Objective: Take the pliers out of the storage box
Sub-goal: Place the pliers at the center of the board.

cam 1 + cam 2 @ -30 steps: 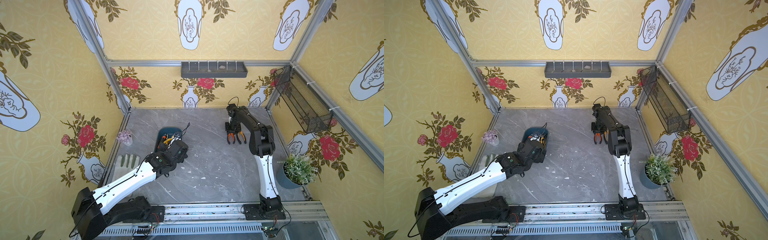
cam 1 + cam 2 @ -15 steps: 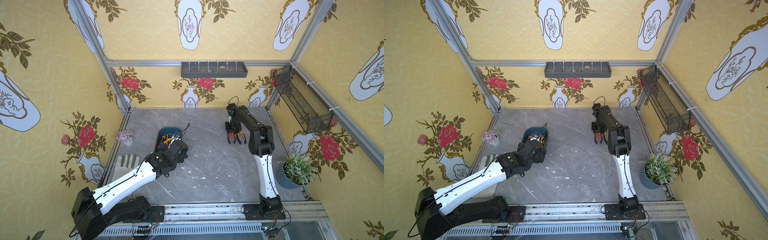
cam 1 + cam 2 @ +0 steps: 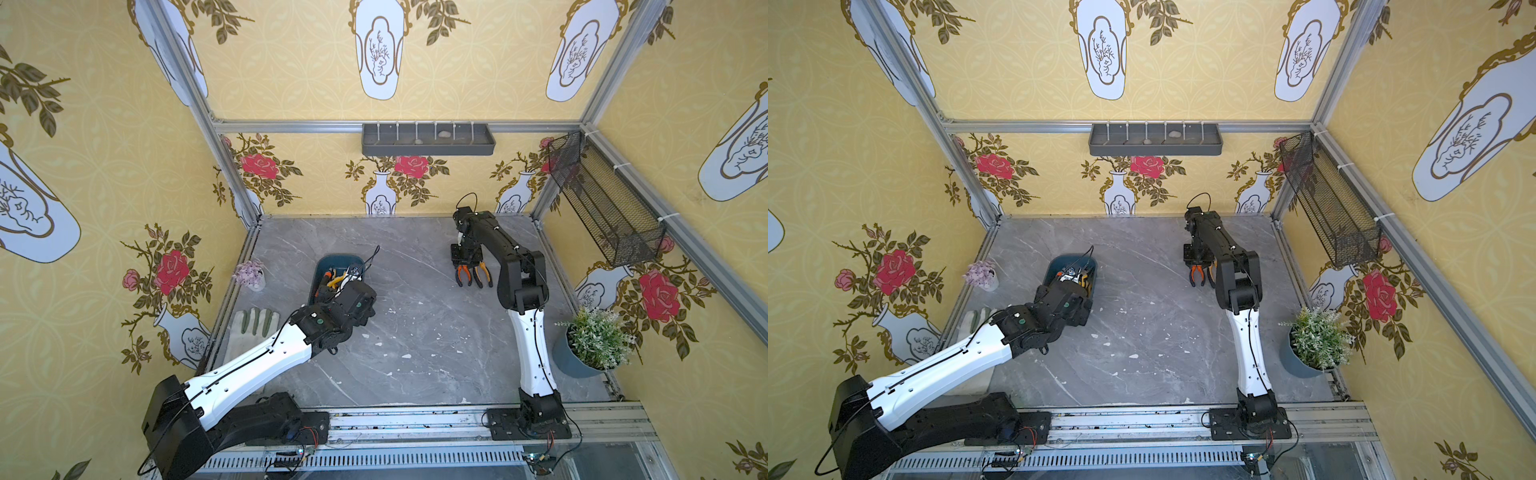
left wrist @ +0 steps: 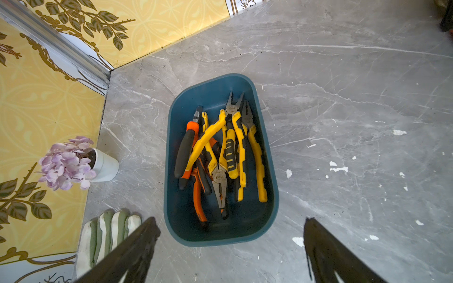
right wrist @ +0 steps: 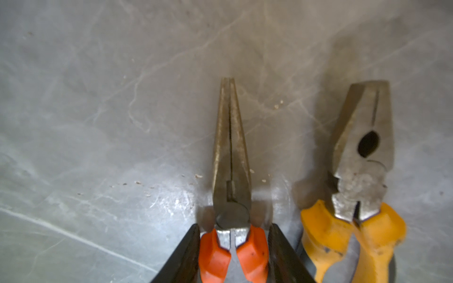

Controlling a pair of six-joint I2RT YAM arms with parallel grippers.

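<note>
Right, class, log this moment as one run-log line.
left gripper: open above storage box of pliers | right gripper: around orange pliers on table, grip unclear

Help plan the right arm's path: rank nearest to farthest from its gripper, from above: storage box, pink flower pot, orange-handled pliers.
In a top view, right gripper:
1. orange-handled pliers, between its fingers
2. storage box, leftward
3. pink flower pot, beside the wall

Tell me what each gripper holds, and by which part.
Left gripper: nothing, jaws open. Right gripper: jaws flank the orange-handled pliers at the handles near the pivot; whether they grip cannot be told.
</note>
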